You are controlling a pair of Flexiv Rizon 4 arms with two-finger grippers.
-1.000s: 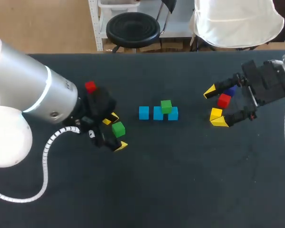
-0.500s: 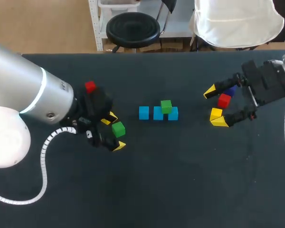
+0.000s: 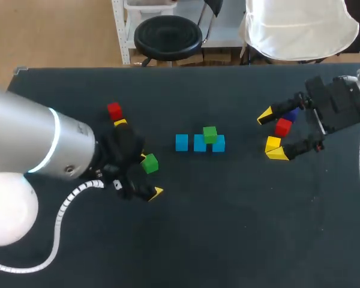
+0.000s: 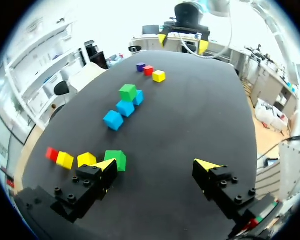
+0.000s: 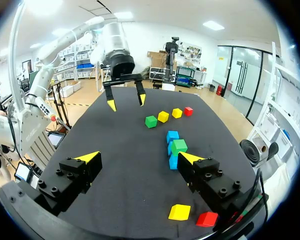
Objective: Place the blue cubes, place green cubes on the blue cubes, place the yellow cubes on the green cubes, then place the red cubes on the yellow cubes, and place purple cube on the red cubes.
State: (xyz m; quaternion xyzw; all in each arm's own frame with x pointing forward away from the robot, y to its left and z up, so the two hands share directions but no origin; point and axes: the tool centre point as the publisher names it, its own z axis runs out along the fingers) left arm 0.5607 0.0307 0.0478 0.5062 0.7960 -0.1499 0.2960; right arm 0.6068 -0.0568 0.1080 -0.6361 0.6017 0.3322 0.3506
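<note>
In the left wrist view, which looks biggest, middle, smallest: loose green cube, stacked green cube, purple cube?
1. loose green cube
2. stacked green cube
3. purple cube
Nearness to the camera causes this; their true sizes may match.

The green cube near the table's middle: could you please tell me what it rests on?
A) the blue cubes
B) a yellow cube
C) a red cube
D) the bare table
A: in the head view the green cube sits atop the row of blue cubes.
</note>
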